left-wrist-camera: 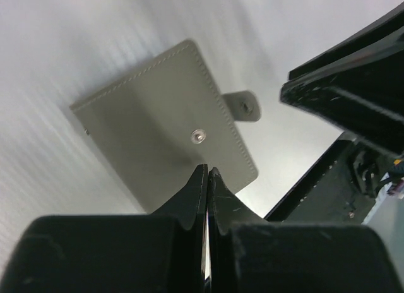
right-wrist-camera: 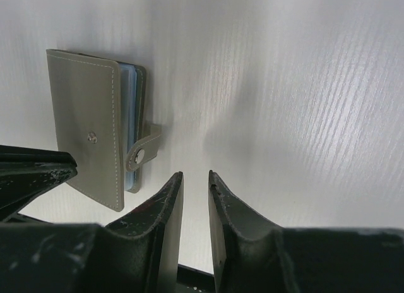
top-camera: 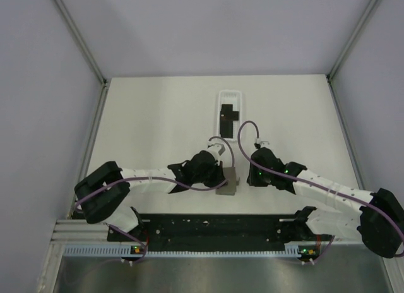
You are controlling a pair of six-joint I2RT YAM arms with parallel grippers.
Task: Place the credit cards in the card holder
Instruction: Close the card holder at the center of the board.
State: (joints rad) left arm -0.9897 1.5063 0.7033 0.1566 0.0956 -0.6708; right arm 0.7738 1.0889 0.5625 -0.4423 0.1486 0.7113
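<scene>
- The card holder (top-camera: 228, 183) lies shut and unsnapped on the tabletop (top-camera: 151, 116) between both hands; the cards (top-camera: 228, 116) sit in the far tray (top-camera: 218, 102).
- Left hand (left-wrist-camera: 207, 170) is pressed together at the holder's edge; right hand (right-wrist-camera: 196, 174) is slightly spread and empty.
- This looks like the opening step: the cover needs lifting next.

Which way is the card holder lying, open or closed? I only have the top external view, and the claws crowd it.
Observer: Closed. The right wrist view shows the card holder folded flat over its pale blue pages.
Operator: Is it fastened?
Observer: No. Its strap sticks out sideways, off the stud on its face.
Operator: Either claw holding anything?
Observer: Neither. The left claw is shut on nothing; the right claw is slightly open and empty.
</scene>
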